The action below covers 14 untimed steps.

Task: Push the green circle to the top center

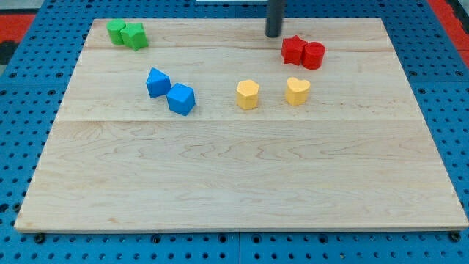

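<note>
Pale wooden board on a blue pegboard fills the view, and the green circle, as far as its shape can be made out, sits at the top-left corner, well to the view's left of my tip and touching a second green block on its right side. My tip is a bare rod end near the top centre with nothing to part or close, touching no block. Just to its right are two touching red blocks; below it stand a yellow block and a yellow heart, and lower left two blue blocks.
</note>
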Each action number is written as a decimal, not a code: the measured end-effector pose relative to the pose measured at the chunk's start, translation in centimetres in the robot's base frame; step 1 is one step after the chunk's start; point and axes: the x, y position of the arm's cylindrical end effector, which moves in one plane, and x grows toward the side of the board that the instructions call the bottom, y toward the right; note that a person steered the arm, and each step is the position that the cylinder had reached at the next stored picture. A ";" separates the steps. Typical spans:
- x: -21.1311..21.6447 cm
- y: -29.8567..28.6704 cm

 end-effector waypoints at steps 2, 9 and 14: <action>-2.1 -13.6; 3.2 -25.2; 8.0 -25.3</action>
